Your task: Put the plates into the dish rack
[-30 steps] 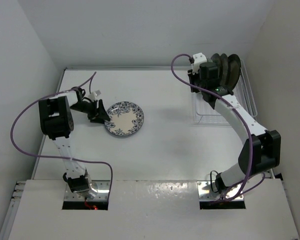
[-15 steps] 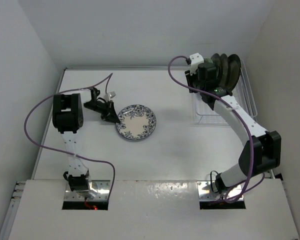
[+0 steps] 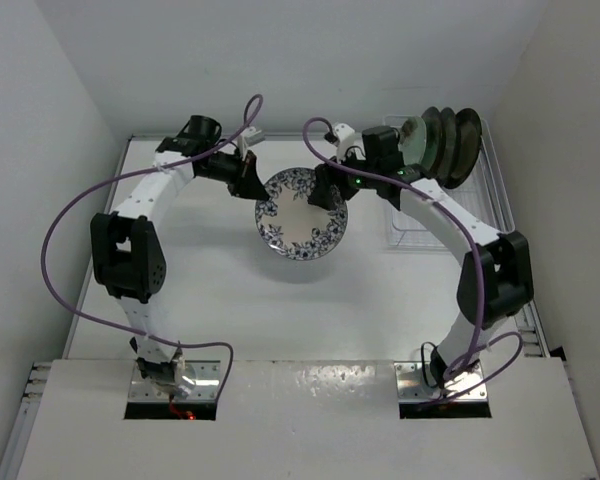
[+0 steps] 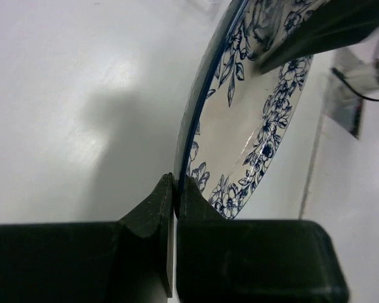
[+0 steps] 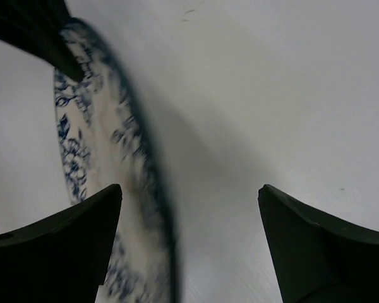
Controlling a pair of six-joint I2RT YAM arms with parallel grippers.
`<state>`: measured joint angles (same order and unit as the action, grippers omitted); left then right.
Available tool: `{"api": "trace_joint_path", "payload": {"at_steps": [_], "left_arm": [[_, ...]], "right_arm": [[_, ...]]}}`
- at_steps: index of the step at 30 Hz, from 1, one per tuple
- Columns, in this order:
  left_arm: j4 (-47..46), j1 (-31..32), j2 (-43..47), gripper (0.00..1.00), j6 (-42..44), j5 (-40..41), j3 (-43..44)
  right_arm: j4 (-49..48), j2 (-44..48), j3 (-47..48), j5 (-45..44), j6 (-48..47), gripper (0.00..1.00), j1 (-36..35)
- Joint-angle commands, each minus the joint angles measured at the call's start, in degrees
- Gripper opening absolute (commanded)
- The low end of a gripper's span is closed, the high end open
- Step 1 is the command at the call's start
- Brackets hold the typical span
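Overhead, several plates point(image 3: 442, 140) are standing on edge in the dish rack point(image 3: 501, 205) at the far right of the counter point(image 3: 280, 320); their exact count is hard to tell. The floral plate point(image 3: 302, 215) is hanging tilted above the middle of the counter, well apart from the rack. The left gripper point(image 3: 258, 185) is pinching its left rim while the right gripper point(image 3: 325, 190) is reaching in at the upper right rim. It looks to be the only plate outside the rack, so the task seems close to finished.

Seen from the left wrist, the left gripper point(image 4: 175, 189) is clamping narrowly on the rim of the floral plate point(image 4: 252, 132), one finger on each face.

Seen from the right wrist, the right gripper point(image 5: 189, 196) is standing wide, with the blurred rim of the floral plate point(image 5: 95, 145) passing between its fingers and touching neither. I judge a handover to be under way. What is left is for the right gripper to close, take the plate and slot it among the others.
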<state>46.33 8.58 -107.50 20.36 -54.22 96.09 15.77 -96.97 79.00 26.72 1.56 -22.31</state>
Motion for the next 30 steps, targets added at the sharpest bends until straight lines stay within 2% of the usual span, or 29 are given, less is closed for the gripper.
{"api": "trace_joint_path", "payload": {"at_steps": [1,4,6,7,9,10,11,14,15,19,25,30], "left_arm": [[3.07,0.56,2.29,0.0,2.32,-13.02,0.76],[4.12,1.18,2.83,0.0,3.8,-14.25,0.76],[4.65,1.7,3.35,0.0,3.81,-14.25,0.76],[4.65,1.7,3.35,0.0,3.81,-13.73,1.37],[4.65,1.7,2.83,0.0,3.81,-13.2,1.9],[4.65,1.7,2.83,0.0,3.29,-13.2,1.9],[4.65,1.7,2.22,0.0,3.28,-13.2,2.6],[4.65,1.18,1.51,0.0,1.96,-12.06,3.66],[4.65,1.18,0.9,0.23,1.18,-10.49,3.66],[4.65,-0.22,-0.42,1.0,-1.81,-4.51,5.68],[2.1,-3.04,0.27,1.0,-5.59,8.41,6.74],[1.57,-4.8,1.42,1.0,-5.59,11.76,5.51]], "right_arm": [[-5.74,-2.78,0.19,7.38,6.42,0.89,0.16],[-6.28,-4.63,-0.6,2.93,8.01,0.85,0.07],[-6.1,-5.6,-0.25,3.33,8.54,0.74,0.24],[-6.88,-5.69,-0.34,4.12,9.5,0.55,0.24],[-7.42,-5.95,-0.25,7.81,10.04,0.35,0.25],[-7.25,-6.04,-0.16,8.43,10.65,0.09,-0.63],[-7.24,-5.78,-0.16,9.65,11.18,0.01,0.15],[-8.47,-4.29,-1.21,11.5,11.44,0.0,0.24],[-9.52,-3.76,-2.09,11.43,11.27,0.0,0.33],[-11.72,2.2,-2.98,6.17,11.79,0.0,2.17],[-12.35,10.66,0.18,-6.05,12.77,0.0,10.52],[-8.57,15.14,12.46,-20.63,4.27,0.0,20.0]]}}
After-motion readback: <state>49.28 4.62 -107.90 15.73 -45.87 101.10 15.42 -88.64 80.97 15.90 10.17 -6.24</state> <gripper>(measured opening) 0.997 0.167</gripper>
